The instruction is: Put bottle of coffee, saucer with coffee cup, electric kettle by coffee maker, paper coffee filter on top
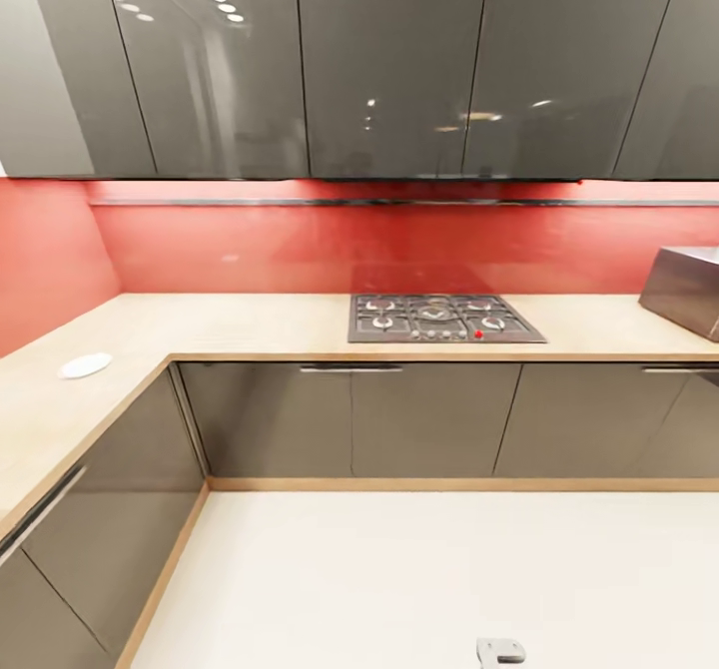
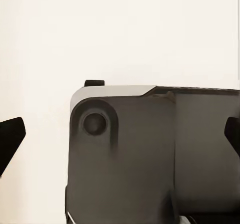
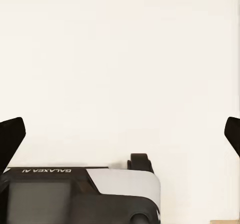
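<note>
A small white round disc [image 1: 85, 365], flat like a saucer, lies on the left arm of the L-shaped wooden countertop [image 1: 250, 325]. In the left wrist view my left gripper [image 2: 120, 139] hangs open, its dark fingertips [image 2: 11, 138] far apart over my own grey base [image 2: 150, 154] and the pale floor. In the right wrist view my right gripper [image 3: 120, 139] is also open with nothing between its fingertips [image 3: 12, 136], above the base [image 3: 80, 194]. The coffee maker, coffee bottle, filter, cup and kettle are out of view.
A gas hob [image 1: 444, 318] is set into the back counter against the red wall. A steel box-shaped appliance [image 1: 687, 290] stands at the right edge. Dark glossy cabinets run above and below the counter. Pale floor [image 1: 429, 579] lies in front of me.
</note>
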